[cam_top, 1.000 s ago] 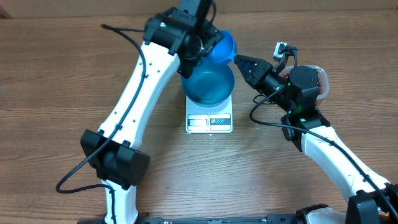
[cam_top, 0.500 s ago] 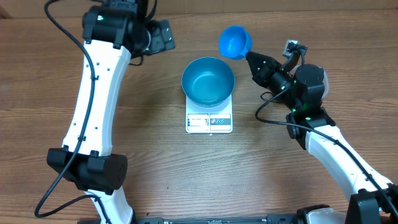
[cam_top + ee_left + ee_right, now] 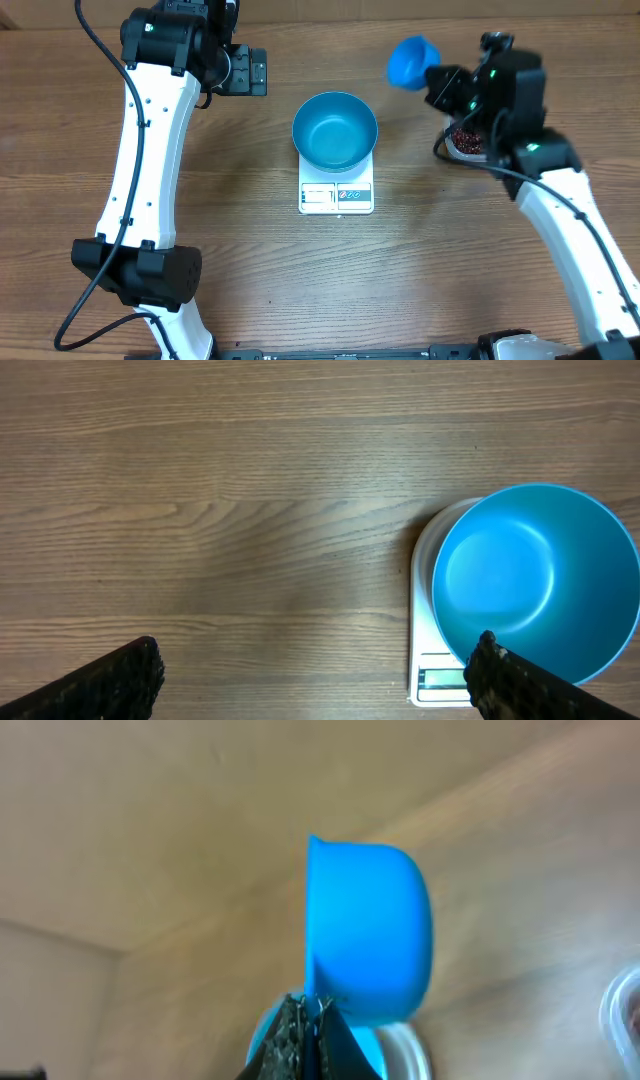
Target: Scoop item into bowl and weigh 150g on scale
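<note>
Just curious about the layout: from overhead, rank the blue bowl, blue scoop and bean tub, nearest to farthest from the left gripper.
1. Blue bowl, centre, on the scale.
2. Blue scoop, in the right gripper.
3. Bean tub, at the far right.

Bright, even light from above, soft shadows. Motion blur on right arm (image 3: 510, 90), upper right of overhead view. Right wrist view smeared in the background, scoop (image 3: 368, 930) fairly clear. Left wrist sharp, mild sheen inside bowl (image 3: 530, 580).
</note>
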Motion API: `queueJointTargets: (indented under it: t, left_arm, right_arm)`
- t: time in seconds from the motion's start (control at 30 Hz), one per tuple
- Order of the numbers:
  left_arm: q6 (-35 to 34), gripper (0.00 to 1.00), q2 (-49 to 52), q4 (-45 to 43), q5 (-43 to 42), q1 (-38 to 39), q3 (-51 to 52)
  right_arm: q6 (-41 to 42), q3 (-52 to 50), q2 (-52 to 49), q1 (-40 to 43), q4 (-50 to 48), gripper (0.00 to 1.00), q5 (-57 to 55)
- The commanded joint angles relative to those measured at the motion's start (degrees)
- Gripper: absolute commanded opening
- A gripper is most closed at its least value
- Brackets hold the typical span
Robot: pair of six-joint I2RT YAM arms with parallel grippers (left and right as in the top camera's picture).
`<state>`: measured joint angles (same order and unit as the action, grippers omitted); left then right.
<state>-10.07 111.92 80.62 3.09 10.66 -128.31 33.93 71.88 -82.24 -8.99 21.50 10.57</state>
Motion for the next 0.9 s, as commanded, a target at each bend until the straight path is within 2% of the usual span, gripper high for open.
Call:
queueJointTargets:
  t: [0.0, 0.23, 0.5, 0.87]
  left_arm:
    - [1.51, 1.00, -0.66, -0.02, 0.48, -0.15, -0.96]
    - [1.51, 1.00, -0.66, -0.02, 0.48, -0.15, -0.96]
    - [1.49, 0.99, -0.66, -0.09, 0.26, -0.13, -0.96]
    - [1.49, 1.00, -0.66, -0.09, 0.28, -0.13, -0.96]
  right_arm:
    - [-6.54, 10.67, 0.26, 0.28, 10.62, 0.04, -12.20]
    - [-10.54, 17.68, 0.24, 0.28, 23.65, 0.04, -28.46]
    - [-12.11, 17.68, -0.90, 0.28, 28.65, 0.04, -37.13]
    - [-25.66, 17.66, -8.87, 0.28, 32.33, 0.04, -45.48]
